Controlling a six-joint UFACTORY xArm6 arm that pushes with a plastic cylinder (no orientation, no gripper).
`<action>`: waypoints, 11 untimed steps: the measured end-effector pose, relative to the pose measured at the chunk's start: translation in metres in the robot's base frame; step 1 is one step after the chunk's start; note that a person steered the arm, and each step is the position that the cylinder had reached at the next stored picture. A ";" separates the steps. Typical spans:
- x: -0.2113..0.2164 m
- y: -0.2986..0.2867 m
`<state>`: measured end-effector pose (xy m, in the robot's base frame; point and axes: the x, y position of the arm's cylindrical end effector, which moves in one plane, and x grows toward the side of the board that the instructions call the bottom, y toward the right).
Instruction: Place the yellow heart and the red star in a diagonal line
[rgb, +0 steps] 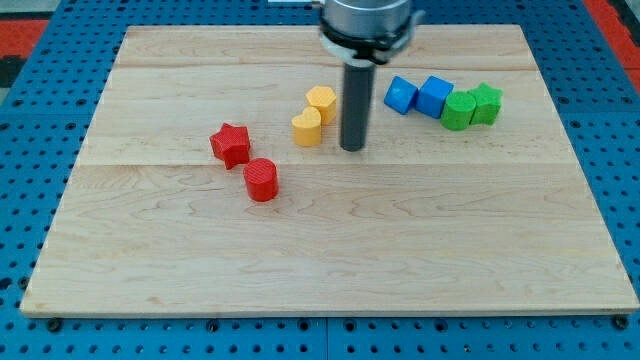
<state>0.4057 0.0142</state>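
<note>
**Tip beside the yellow heart, push not yet made**

The yellow heart (307, 127) lies left of the desk's (330, 270) centre, touching a yellow hexagon (322, 102) above it. The red star (230, 145) sits well to its left, a red cylinder (261, 179) just below-right of that. My tip (351, 148) stands just right of the heart, apart from it. There is no gripper, only the rod. Judging by this, the approach is underway; next, nudge the heart away from the hexagon onto a slant with the star.

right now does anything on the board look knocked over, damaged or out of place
Nothing stands out. All eight blocks sit flat on the wooden board, in loose pairs: the red star by a red cylinder, the yellow heart by another yellow block. My tip stands just right of the heart.
</note>
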 end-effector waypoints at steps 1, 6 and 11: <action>-0.025 -0.069; 0.033 -0.163; 0.041 -0.179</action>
